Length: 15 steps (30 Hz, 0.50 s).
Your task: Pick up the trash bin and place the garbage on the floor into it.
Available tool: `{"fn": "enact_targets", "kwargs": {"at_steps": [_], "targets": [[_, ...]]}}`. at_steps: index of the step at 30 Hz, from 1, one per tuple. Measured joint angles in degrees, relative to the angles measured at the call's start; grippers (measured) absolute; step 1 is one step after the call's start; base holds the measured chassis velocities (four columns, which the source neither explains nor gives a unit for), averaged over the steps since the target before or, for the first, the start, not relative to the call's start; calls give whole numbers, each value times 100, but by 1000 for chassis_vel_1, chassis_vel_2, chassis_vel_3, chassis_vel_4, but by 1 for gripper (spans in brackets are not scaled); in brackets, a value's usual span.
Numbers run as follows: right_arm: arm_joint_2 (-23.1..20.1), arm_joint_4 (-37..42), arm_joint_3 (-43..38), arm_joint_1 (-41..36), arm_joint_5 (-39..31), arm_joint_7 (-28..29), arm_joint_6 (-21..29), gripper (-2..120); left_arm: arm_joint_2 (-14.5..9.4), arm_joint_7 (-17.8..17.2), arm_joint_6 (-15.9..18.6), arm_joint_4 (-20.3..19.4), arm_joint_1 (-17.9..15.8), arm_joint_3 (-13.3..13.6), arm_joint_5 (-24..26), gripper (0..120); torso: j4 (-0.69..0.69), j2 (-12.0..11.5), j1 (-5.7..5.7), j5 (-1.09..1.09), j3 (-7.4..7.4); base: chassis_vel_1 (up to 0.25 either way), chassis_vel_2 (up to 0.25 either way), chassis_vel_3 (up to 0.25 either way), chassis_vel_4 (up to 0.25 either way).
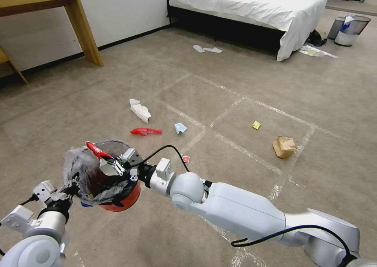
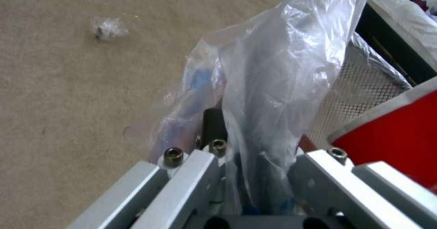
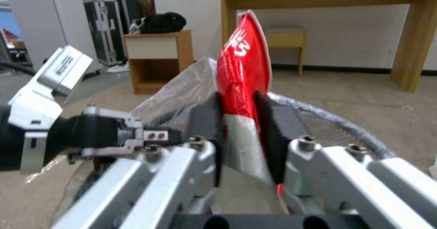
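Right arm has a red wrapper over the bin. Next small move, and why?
Probably open the right gripper: its fingers clamp the red wrapper directly above the trash bin, which the left gripper holds up by the rim, so it should drop inside.

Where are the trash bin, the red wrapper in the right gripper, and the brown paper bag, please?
trash bin [image 1: 125, 198], head view, red outer wall.
red wrapper [image 3: 240, 68], right wrist view, upper half.
brown paper bag [image 1: 284, 147], head view, crumpled middle.

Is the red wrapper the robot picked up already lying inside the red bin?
No, the right gripper is shut on the red wrapper, holding it over the bin.
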State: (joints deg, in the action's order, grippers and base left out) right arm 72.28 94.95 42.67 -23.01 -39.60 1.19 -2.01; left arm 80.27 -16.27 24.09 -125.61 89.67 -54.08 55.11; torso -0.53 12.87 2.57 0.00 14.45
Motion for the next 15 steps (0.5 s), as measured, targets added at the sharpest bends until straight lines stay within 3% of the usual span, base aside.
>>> {"fn": "enact_targets", "kwargs": {"at_steps": [8,10,12,13,15], "targets": [[-52,2,-2,-32,70,-6,-30,50,-4,0,-8,19,6,-14,-2,4,0,0,0,0,0,0,0,0,0],[-54,2,-3,-32,70,-7,-30,50,-4,0,-8,19,6,-14,-3,4,0,0,0,0,0,0,0,0,0],[-82,19,-22,-36,74,-14,-32,65,11,0,-9,26,5,-10,-9,4,0,0,0,0,0,0,0,0,0],[-82,19,-22,-36,74,-14,-32,65,11,0,-9,26,5,-10,-9,4,0,0,0,0,0,0,0,0,0],[-89,19,-34,-56,87,-15,-45,76,26,4,-10,32,3,-1,-16,4,0,0,0,0,0,0,0,0,0]]}}
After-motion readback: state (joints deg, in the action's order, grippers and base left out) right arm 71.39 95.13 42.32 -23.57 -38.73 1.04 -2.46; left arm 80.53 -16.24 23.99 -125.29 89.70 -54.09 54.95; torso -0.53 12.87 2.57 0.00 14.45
